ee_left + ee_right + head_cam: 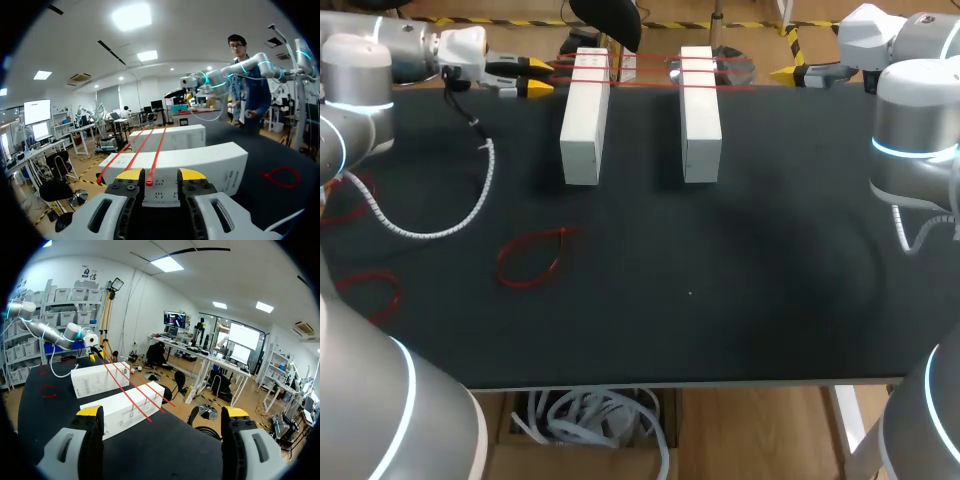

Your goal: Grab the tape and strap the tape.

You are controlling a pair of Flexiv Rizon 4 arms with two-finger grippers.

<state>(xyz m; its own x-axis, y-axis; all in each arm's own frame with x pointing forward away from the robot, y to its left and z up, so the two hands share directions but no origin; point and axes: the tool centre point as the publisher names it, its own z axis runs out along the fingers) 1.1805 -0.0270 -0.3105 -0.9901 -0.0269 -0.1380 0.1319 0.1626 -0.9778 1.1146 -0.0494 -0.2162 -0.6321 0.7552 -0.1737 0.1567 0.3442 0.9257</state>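
Two white blocks (585,120) (700,115) lie side by side at the back of the black table (740,290). Thin red tape (592,74) runs across their far ends. My left gripper (535,77) sits left of the blocks at tape height. In the left wrist view its fingers stand partly apart (161,175), with one red tape end (149,182) in the gap close to one finger; the other finger is clear of it. A second tape end (98,179) lies beside that gripper. My right gripper (790,72) (162,412) is wide open and empty, right of the blocks (127,410).
A loose red tape loop (530,258) (282,176) lies on the table left of centre. A white coiled cable (440,228) from my left arm curves over the table's left part. Another red loop (370,290) lies by the left edge.
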